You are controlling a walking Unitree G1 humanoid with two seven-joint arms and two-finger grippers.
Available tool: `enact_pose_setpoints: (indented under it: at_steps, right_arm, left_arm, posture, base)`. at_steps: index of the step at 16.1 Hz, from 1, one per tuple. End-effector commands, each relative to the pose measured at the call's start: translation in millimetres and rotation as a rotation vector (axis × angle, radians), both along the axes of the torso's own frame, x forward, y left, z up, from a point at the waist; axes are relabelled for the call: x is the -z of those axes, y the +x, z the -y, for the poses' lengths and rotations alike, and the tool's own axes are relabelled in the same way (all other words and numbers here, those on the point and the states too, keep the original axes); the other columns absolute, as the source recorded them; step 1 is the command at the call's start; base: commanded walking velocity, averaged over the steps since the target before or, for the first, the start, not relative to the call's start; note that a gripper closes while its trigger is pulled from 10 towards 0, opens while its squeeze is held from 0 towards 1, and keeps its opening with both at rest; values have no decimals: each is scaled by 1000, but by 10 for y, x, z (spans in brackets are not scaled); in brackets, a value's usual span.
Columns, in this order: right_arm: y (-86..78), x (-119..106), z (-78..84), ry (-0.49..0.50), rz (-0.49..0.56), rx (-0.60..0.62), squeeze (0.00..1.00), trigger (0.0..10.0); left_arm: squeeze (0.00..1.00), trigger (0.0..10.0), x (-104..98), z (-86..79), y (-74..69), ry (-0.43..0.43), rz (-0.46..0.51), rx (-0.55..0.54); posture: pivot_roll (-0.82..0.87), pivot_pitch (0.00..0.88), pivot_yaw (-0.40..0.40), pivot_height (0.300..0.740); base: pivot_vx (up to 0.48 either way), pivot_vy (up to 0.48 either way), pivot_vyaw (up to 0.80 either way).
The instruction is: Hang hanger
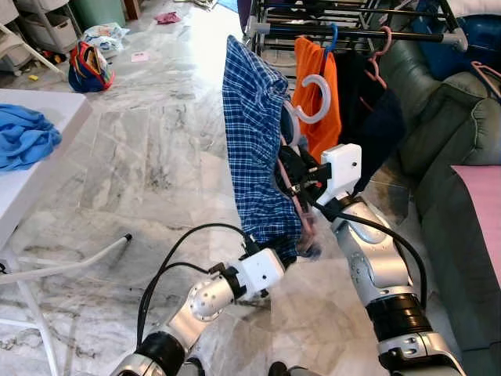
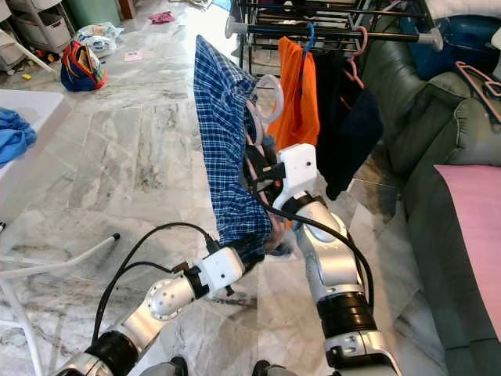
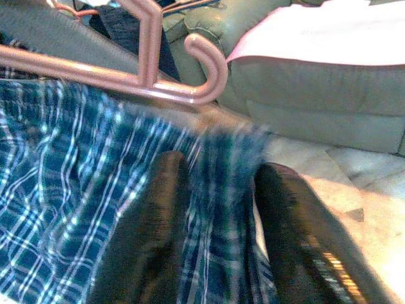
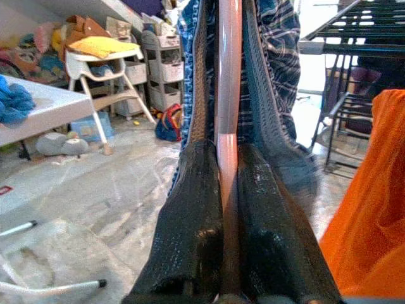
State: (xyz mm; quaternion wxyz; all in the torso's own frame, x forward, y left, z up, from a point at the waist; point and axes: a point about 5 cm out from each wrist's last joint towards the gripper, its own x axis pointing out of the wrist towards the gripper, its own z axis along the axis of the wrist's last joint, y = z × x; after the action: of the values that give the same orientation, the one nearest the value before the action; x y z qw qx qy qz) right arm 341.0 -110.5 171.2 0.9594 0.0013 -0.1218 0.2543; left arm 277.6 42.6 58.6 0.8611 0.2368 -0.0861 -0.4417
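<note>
Left end effector (image 1: 274,262) open at checked shorts waistband; right end effector (image 4: 229,190) clamped on pink hanger (image 4: 228,76). Not yet hooked onto rack (image 1: 352,31).

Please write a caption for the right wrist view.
Right gripper clamps pink hanger carrying blue plaid garment.

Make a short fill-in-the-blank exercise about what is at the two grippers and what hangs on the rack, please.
1. The right gripper has its fingers shut on a pink ____.
2. The fingers of the left gripper are open at the waistband of a pair of blue checked ____.
3. On the drying rack behind, a garment of ____ colour already hangs.
4. To the robot's right stands a green ____.

Missing words: hanger; shorts; orange; sofa
</note>
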Motion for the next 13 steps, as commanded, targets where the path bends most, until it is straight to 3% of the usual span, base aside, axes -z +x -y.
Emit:
enact_pose_setpoints:
  at_steps: [1, 6, 10, 13]
  right_arm:
    - [-5, 12, 23, -8, 17, 29, 0, 10000]
    - [-26, 103, 19, -72, 38, 86, 0, 10000]
    - [-150, 295, 178, -144, 19, 60, 0, 10000]
    - [-246, 370, 297, -180, 54, 49, 0, 10000]
  left_arm:
    - [1000, 10000, 50, -34, -20, 1, -29, -10]
    - [1000, 10000, -40, -176, -11, -38, -4, -4]
    - [1000, 10000, -409, -520, 144, -95, 131, -99]
    - [1000, 10000, -629, -737, 258, -85, 215, -154]
  posture:
    - [27, 202, -29, 740]
    - [35, 220, -24, 740]
    - [52, 221, -20, 740]
    - [56, 216, -14, 740]
  base:
    - [0, 0, 0]
    - [0, 0, 0]
    - [0, 0, 0]
    - [0, 0, 0]
